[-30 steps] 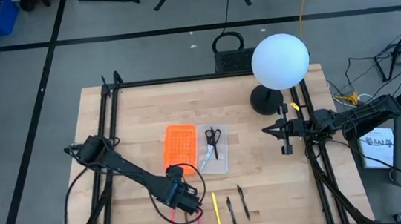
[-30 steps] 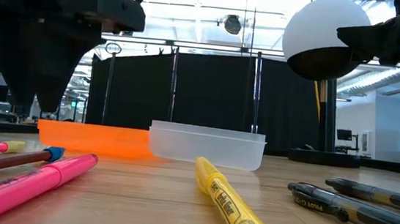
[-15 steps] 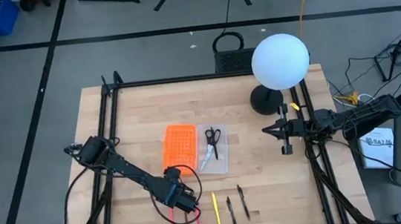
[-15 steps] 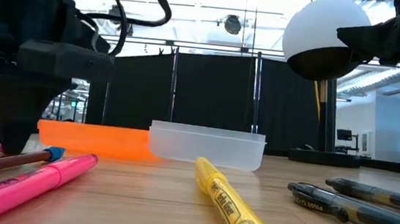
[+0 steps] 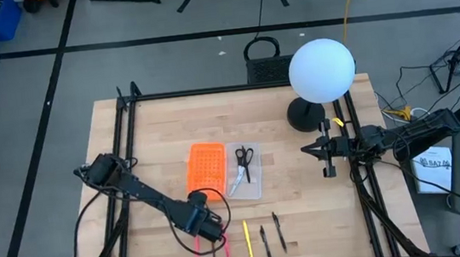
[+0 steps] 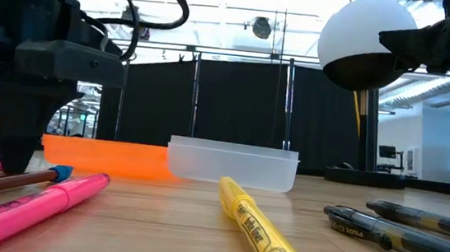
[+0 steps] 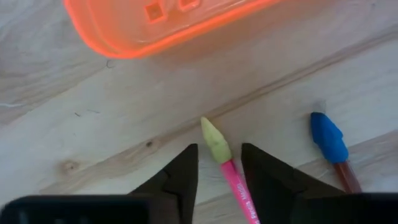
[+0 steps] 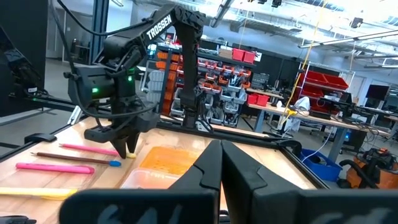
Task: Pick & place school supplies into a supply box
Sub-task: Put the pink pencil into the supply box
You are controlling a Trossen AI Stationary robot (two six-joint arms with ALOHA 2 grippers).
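My left gripper (image 7: 217, 171), fingers spread, straddles the pink pencil (image 7: 231, 177), whose length runs between them.

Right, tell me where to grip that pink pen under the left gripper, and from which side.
Grip the pink pen on its thin straight barrel just behind the pale yellow-green tip, coming straight down from above. It lies flat on the table, and the left gripper already has an open finger on each side of it.
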